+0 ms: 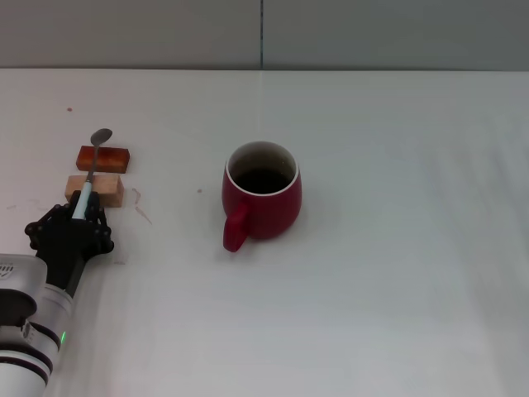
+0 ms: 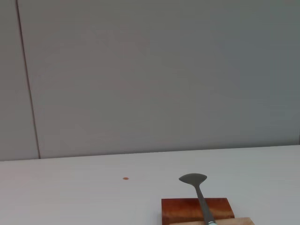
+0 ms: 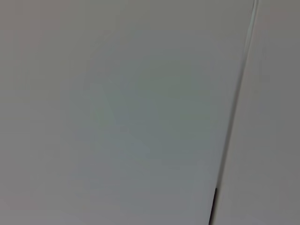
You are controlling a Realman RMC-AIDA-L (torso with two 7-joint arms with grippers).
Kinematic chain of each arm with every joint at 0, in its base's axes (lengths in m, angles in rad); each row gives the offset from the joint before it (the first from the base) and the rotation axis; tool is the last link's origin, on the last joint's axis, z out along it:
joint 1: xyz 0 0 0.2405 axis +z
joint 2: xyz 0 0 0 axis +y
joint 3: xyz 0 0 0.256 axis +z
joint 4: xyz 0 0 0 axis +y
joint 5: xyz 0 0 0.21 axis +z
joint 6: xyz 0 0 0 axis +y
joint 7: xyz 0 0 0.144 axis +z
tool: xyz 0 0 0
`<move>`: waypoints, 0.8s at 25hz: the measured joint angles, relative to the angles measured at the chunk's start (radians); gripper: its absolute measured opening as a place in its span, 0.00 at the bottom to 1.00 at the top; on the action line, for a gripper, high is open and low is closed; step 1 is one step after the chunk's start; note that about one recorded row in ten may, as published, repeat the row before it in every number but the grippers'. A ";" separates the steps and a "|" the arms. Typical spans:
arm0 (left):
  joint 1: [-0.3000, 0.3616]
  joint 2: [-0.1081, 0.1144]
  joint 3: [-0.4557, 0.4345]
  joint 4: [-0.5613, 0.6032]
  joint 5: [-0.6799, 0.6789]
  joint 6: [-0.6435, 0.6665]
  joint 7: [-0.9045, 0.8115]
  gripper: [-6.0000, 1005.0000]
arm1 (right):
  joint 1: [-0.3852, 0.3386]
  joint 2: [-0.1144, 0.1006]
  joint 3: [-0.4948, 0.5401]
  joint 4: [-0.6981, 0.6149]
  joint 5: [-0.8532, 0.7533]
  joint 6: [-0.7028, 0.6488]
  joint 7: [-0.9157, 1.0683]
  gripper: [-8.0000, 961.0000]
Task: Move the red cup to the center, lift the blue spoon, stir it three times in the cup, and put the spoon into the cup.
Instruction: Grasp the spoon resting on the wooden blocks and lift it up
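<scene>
In the head view's lower left: a black, angular left gripper (image 1: 80,217) on a white cylindrical arm (image 1: 29,331) with dark rings and a green light.

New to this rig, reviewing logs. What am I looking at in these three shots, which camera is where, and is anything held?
It is a two-armed robot. The head camera looks down on a white table. The left gripper sits at the handle end of the blue spoon, which lies across an orange-red block and a tan block; it grips the spoon. The red cup stands mid-table. The left wrist camera sees the spoon's bowl and the wall. The right wrist camera shows only wall; that arm is out of sight.
</scene>
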 joint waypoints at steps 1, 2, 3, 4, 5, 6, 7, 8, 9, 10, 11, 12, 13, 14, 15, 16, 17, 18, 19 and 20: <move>0.000 0.000 0.000 0.001 0.000 -0.001 -0.001 0.17 | 0.000 0.000 0.000 0.000 0.000 0.000 0.000 0.62; 0.000 0.000 -0.001 0.001 0.000 -0.001 -0.001 0.17 | 0.000 0.001 0.000 0.000 0.000 0.000 0.000 0.63; 0.000 -0.001 -0.001 0.002 0.000 0.001 -0.001 0.17 | -0.001 0.001 0.000 0.000 0.000 0.001 0.000 0.63; 0.000 -0.001 -0.001 0.002 0.000 0.001 -0.001 0.17 | -0.001 0.002 0.000 0.000 0.000 0.001 0.000 0.63; 0.000 -0.001 -0.001 0.002 0.000 0.003 -0.001 0.18 | -0.001 0.002 0.000 0.000 0.000 0.001 0.000 0.63; 0.000 -0.001 -0.001 0.002 0.000 0.007 -0.001 0.17 | -0.001 0.002 0.000 0.000 0.000 0.001 0.000 0.63; 0.000 -0.001 -0.001 0.001 0.001 0.012 -0.001 0.17 | -0.001 0.002 0.000 0.000 0.000 0.001 0.000 0.63; 0.000 -0.001 -0.001 -0.003 0.001 0.024 -0.002 0.17 | -0.001 0.002 0.000 0.000 0.000 0.001 0.000 0.62; 0.000 -0.001 -0.001 -0.005 0.001 0.031 -0.002 0.17 | -0.002 0.002 0.000 0.000 0.000 0.001 0.000 0.62; 0.000 -0.001 -0.001 -0.005 0.001 0.031 -0.002 0.17 | -0.002 0.002 0.000 0.000 0.000 0.001 0.000 0.62; 0.000 0.000 -0.001 -0.006 0.001 0.036 -0.002 0.17 | -0.002 0.002 0.000 0.000 0.000 0.001 0.000 0.62; 0.000 0.000 -0.001 -0.008 0.001 0.040 -0.003 0.17 | -0.003 0.002 0.000 0.000 0.000 0.001 0.000 0.62; 0.000 0.000 0.000 -0.008 0.004 0.043 -0.008 0.17 | -0.003 0.002 0.000 0.000 0.000 0.001 0.000 0.62; 0.000 0.000 0.000 -0.008 0.007 0.043 -0.012 0.17 | -0.003 0.002 0.000 0.000 0.000 0.001 0.000 0.62; 0.000 0.000 0.000 -0.008 0.007 0.043 -0.012 0.17 | -0.003 0.002 0.000 0.000 0.000 0.001 0.000 0.62; 0.001 0.000 0.000 -0.005 0.014 0.041 -0.019 0.17 | -0.003 0.002 0.000 0.000 0.000 0.001 0.000 0.62; 0.001 0.000 0.000 -0.004 0.016 0.040 -0.021 0.17 | -0.003 0.002 0.000 0.000 0.000 0.001 0.000 0.62; 0.003 0.000 0.000 -0.002 0.020 0.038 -0.025 0.17 | -0.003 0.002 0.000 0.000 0.000 0.001 0.000 0.62; 0.005 0.000 0.000 0.000 0.024 0.037 -0.028 0.17 | -0.003 0.002 0.000 0.000 0.000 0.001 0.000 0.62; 0.005 0.000 0.000 0.000 0.024 0.037 -0.028 0.17 | -0.003 0.002 0.000 0.000 0.000 0.001 0.000 0.62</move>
